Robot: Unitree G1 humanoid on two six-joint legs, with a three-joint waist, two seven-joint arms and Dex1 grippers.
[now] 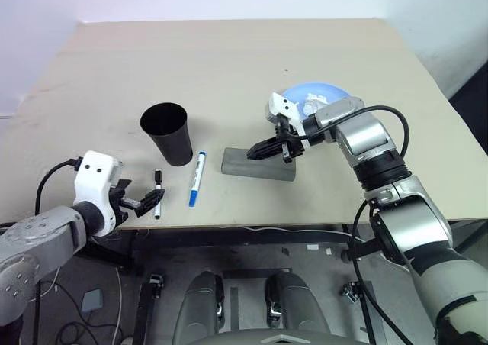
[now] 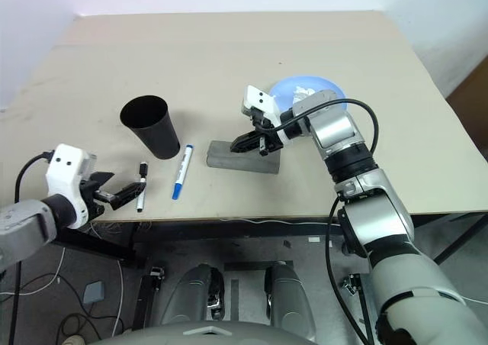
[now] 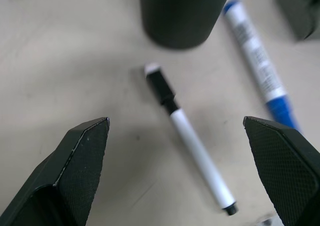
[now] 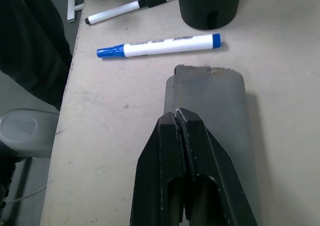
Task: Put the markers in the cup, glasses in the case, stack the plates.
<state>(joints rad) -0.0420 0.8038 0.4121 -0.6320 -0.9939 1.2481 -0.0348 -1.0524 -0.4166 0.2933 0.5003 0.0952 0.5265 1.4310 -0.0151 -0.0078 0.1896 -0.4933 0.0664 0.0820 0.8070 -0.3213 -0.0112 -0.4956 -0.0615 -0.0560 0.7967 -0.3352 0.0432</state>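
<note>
The left end effector (image 1: 145,202) is wide open and empty by the black-capped marker (image 1: 158,194) on the table (image 1: 229,70). The right end effector (image 1: 259,152), shut and empty, hovers over the closed grey case (image 1: 258,166). The blue marker (image 1: 197,178) lies beside the black cup (image 1: 168,133).

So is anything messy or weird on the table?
Mostly tidy. Both markers, black-capped and blue-capped, lie loose beside the upright cup instead of inside it. Something white and crumpled sits on the blue plate, which looks odd. The case is shut.
</note>
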